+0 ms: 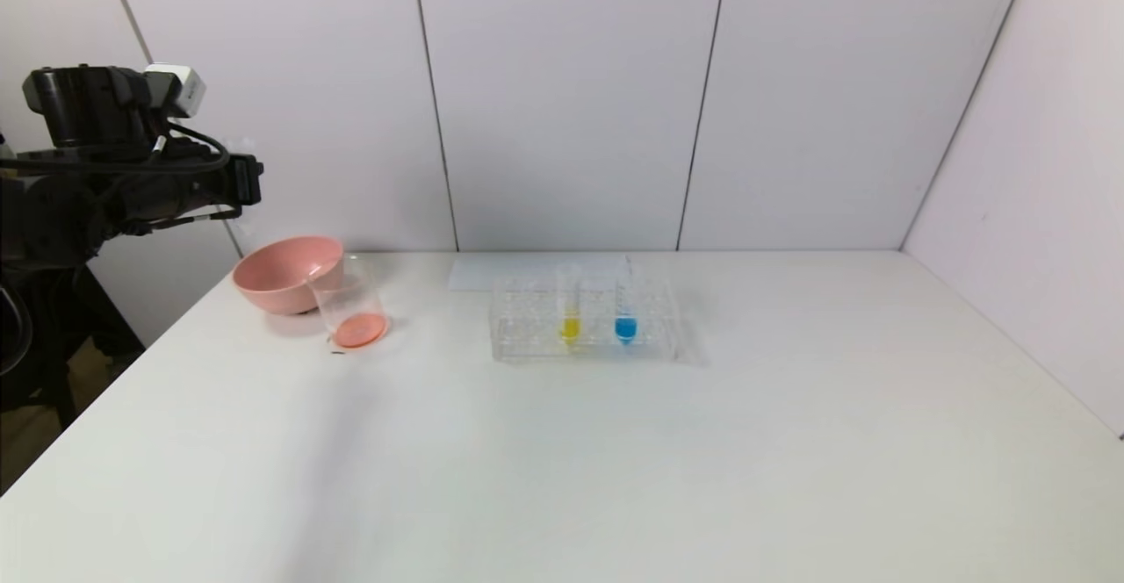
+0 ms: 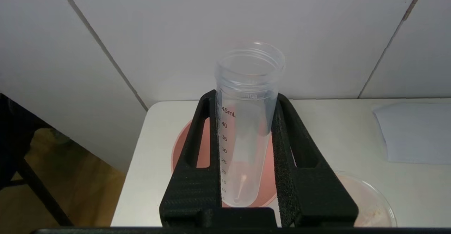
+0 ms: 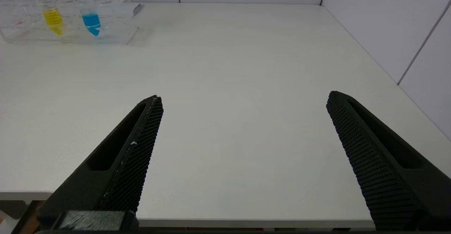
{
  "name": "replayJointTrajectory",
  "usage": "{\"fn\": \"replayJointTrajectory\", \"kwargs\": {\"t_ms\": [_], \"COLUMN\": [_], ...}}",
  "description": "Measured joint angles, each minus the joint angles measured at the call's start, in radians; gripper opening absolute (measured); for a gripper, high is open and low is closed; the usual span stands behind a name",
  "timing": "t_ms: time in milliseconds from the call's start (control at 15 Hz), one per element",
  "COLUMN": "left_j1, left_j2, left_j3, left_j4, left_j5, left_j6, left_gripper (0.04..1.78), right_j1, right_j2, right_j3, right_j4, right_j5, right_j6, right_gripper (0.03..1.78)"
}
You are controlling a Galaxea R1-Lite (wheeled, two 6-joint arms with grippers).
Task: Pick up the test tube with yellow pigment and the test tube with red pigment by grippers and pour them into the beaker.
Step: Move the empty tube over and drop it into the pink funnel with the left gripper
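A pink bowl (image 1: 287, 272) sits at the far left of the white surface (image 1: 615, 460), with the beaker (image 1: 349, 304) touching its right side and a shallow layer of red-pink liquid in the beaker's bottom; a clear tube rack (image 1: 584, 320) stands well to the right of them, and a sheet of paper (image 1: 492, 272) lies just behind the rack; in the rack the test tube with yellow pigment (image 1: 570, 311) stands upright just beside a tube of blue liquid (image 1: 625, 313).

The left gripper (image 2: 246, 103) is raised high over the left edge of the surface, above the bowl, which shows below and between its fingers (image 2: 199, 149); those fingers are clamped on the test tube with red pigment (image 2: 246, 121), a graduated clear tube that looks almost drained, mouth pointing up, only a faint pink trace near its rounded tip.

The right gripper (image 3: 243, 102) hangs low at the near edge of the surface, fingers (image 3: 141, 146) spread wide with nothing between them; the rack lies well beyond its left finger.
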Motion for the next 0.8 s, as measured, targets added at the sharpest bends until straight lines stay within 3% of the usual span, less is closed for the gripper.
{"fn": "replayJointTrajectory", "kwargs": {"t_ms": [800], "left_j1": [-0.014], "left_j2": [0.117], "left_j3": [-0.068], "left_j4": [-0.002], "left_j5": [-0.005], "left_j6": [-0.096], "left_gripper": [0.44], "right_j1": [0.0], "right_j2": [0.0], "right_j3": [0.0], "right_j4": [0.0], "right_j5": [0.0], "right_j6": [0.0], "right_gripper": [1.7]}}
